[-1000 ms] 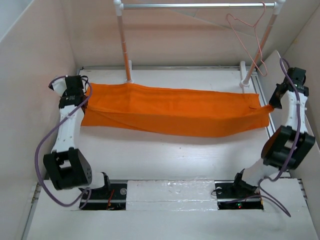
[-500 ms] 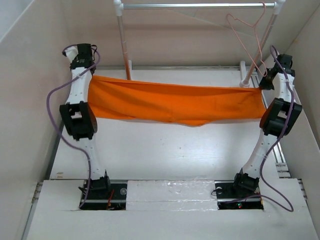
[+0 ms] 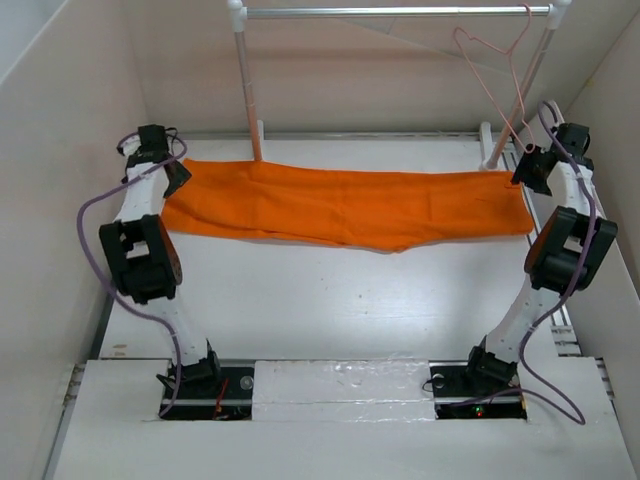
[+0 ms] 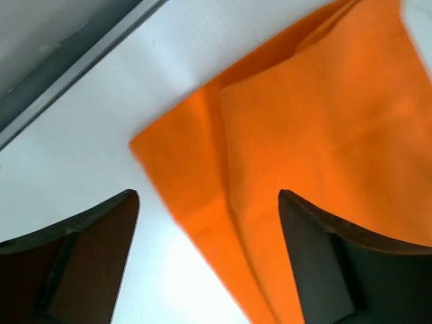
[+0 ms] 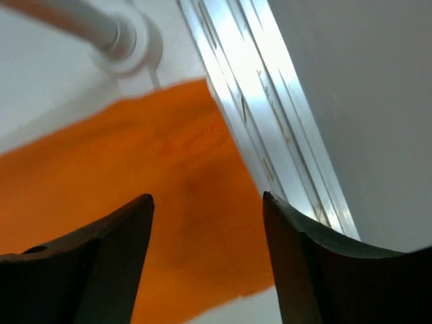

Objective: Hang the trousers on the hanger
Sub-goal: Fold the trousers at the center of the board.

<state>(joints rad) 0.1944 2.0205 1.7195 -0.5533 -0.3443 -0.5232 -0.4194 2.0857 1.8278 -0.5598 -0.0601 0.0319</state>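
The orange trousers (image 3: 350,205) lie folded in a long flat strip across the far part of the table. My left gripper (image 3: 176,176) hovers open over their left end; in the left wrist view the trousers' corner (image 4: 290,148) shows between the spread fingers (image 4: 101,250), untouched. My right gripper (image 3: 527,170) stands open over the right end, with the trousers (image 5: 148,175) below its gap (image 5: 206,199). The pale pink wire hanger (image 3: 495,75) hangs by its hook from the silver rail (image 3: 400,12) at the back right, above the trousers' right end.
The rail rests on two white posts, one at the back left (image 3: 250,90) and one leaning at the back right (image 3: 520,100). A post base (image 5: 131,37) and an aluminium track (image 5: 270,121) border the trousers' right end. Pale walls close in on both sides.
Both grippers have opened and let go of the trousers, which dropped from a taut, raised span to lie flat on the table. Both arms have drawn slightly down and back.
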